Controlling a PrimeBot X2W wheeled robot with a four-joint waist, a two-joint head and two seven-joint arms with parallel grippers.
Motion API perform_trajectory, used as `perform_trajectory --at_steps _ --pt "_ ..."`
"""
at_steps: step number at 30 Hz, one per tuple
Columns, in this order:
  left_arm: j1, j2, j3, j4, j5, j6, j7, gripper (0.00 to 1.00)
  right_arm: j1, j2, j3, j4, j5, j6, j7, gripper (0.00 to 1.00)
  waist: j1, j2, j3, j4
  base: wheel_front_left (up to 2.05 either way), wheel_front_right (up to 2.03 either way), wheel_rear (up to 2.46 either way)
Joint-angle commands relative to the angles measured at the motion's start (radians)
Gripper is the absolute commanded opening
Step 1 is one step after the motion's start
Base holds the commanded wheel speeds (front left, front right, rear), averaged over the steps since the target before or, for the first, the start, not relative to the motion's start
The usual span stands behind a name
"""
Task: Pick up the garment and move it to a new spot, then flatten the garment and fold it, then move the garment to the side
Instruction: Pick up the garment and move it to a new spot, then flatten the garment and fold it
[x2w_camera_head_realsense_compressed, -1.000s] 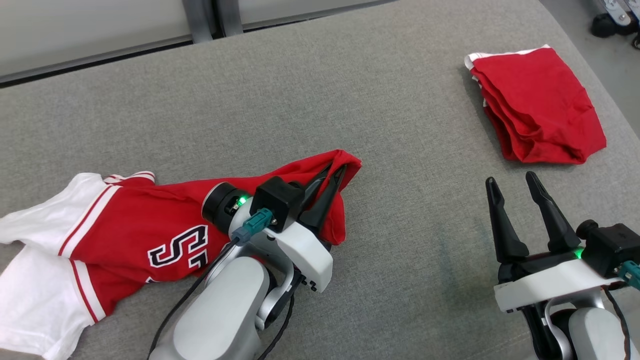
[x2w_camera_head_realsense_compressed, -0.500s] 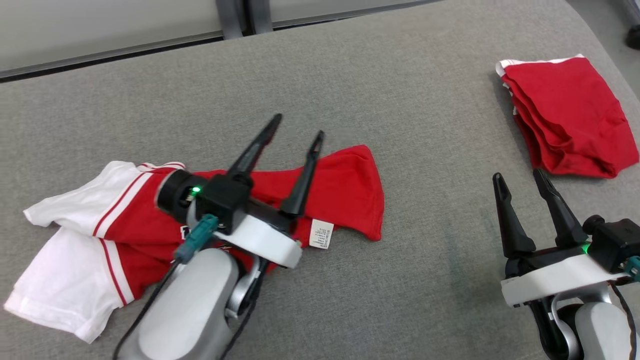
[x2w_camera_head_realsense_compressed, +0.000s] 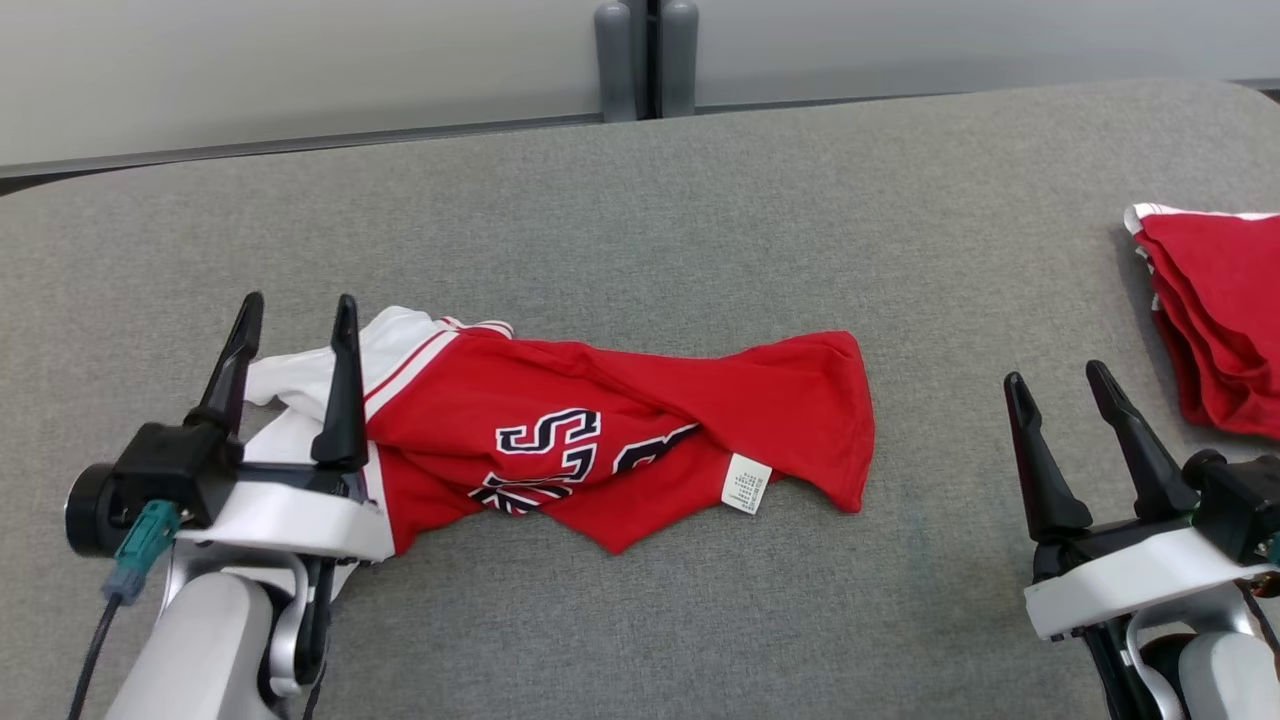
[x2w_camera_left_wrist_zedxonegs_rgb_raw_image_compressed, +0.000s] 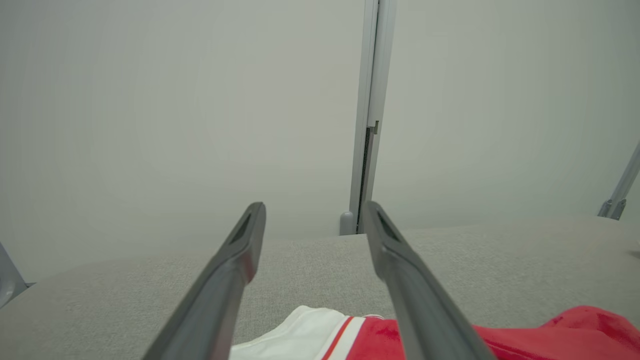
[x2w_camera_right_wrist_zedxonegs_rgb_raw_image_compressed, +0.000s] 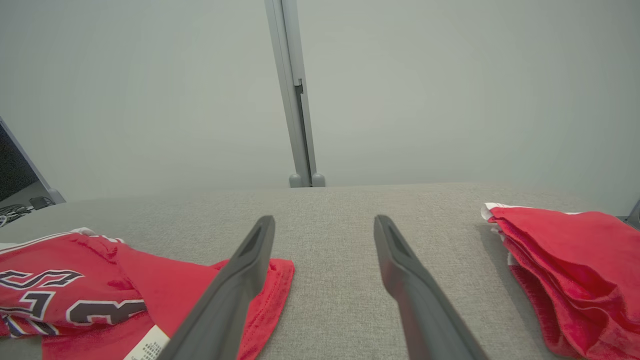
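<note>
Head view: twisted garment (x2w_camera_head_realsense_compressed: 620, 440), left gripper (x2w_camera_head_realsense_compressed: 300, 302) and right gripper (x2w_camera_head_realsense_compressed: 1056, 374) both spread, empty.
Pinching several layers could bunch it.

The red jersey shirt (x2w_camera_head_realsense_compressed: 640, 400) with white sleeves, red-striped cuffs and navy-and-white lettering lies rumpled and twisted on the grey fabric bench (x2w_camera_head_realsense_compressed: 700, 220). It stretches lengthwise across the bench's left-centre, sleeves toward the left end, with a white label (x2w_camera_head_realsense_compressed: 748, 482) showing by the hem.
</note>
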Motion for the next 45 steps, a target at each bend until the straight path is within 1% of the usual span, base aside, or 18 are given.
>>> perform_trajectory --at_steps 1,3,6,9,14,26,33,45 --pt "0.027 0.01 0.019 -0.003 -0.011 0.008 -0.004 1.0 0.016 -0.007 -0.004 -0.004 -0.006 0.0 0.008 1.0 0.0 -0.0001 -0.024 0.025 0.0 0.0 0.0" --pt "0.057 0.023 0.05 -0.004 -0.023 0.011 -0.004 1.0 0.023 -0.006 -0.009 -0.009 -0.007 0.0 0.014 1.0 0.0 -0.0001 -0.036 0.036 0.0 0.0 0.0" --pt "0.119 0.035 0.077 -0.002 -0.043 -0.001 -0.003 1.0 0.05 -0.002 -0.013 -0.016 -0.012 0.0 0.027 1.0 0.0 -0.0001 -0.067 0.054 0.0 0.0 0.0" --pt "0.157 0.047 0.075 0.002 -0.051 -0.014 -0.002 1.0 0.07 0.001 -0.013 -0.019 -0.016 0.0 0.035 1.0 0.0 -0.0001 -0.092 0.059 0.0 0.0 0.0" --pt "0.202 0.056 0.061 -0.008 -0.046 -0.018 0.004 1.0 0.105 0.002 -0.021 -0.023 -0.018 0.0 0.049 1.0 0.0 -0.0001 -0.129 0.065 0.0 0.0 0.0" --pt "0.284 0.083 0.026 -0.074 -0.022 0.008 0.057 1.0 0.176 0.011 -0.043 -0.053 -0.043 0.0 0.082 1.0 0.0 -0.0001 -0.193 0.063 0.0 0.0 0.0" --pt "0.297 0.093 0.013 -0.103 -0.013 0.022 0.082 1.0 0.186 0.017 -0.046 -0.072 -0.05 0.0 0.093 1.0 0.0 -0.0001 -0.193 0.064 0.0 0.0 0.0" --pt "0.302 0.085 0.001 -0.113 -0.013 0.042 0.087 1.0 0.185 0.02 -0.054 -0.077 -0.043 0.0 0.096 1.0 0.0 -0.0001 -0.191 0.065 0.0 0.0 0.0"
